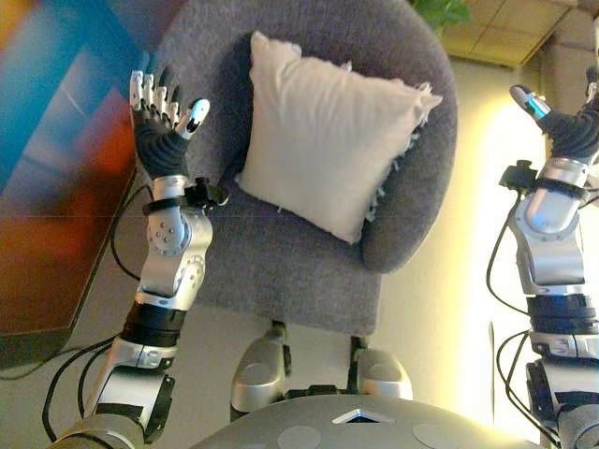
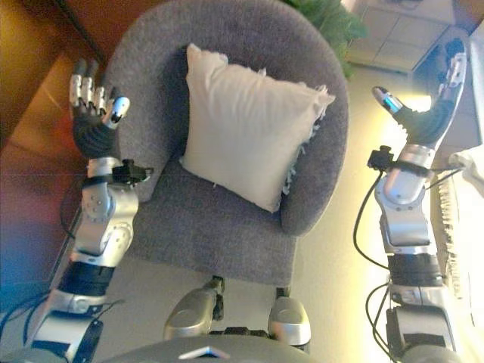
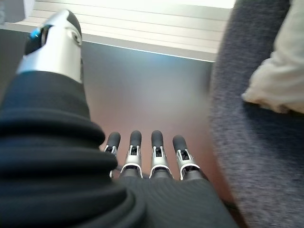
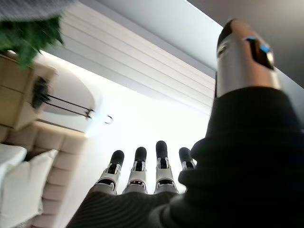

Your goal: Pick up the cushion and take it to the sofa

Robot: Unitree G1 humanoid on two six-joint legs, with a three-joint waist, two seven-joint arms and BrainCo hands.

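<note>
A cream square cushion (image 1: 328,140) with fringed edges leans against the back of a grey round armchair (image 1: 281,267). My left hand (image 1: 161,117) is raised beside the chair's left arm, a short way left of the cushion, fingers straight and empty. Far to the right, well clear of the chair, my right hand (image 2: 423,106) is also raised, open and holding nothing. The left wrist view shows the chair's edge (image 3: 247,142) and a corner of the cushion (image 3: 280,76) past the straight fingers (image 3: 156,152).
A dark reddish-brown table or cabinet (image 1: 56,206) stands close on the left of the chair. A green plant (image 2: 325,19) sits behind the chair. At the right is pale floor; the right wrist view shows a beige sofa with a white cushion (image 4: 23,194).
</note>
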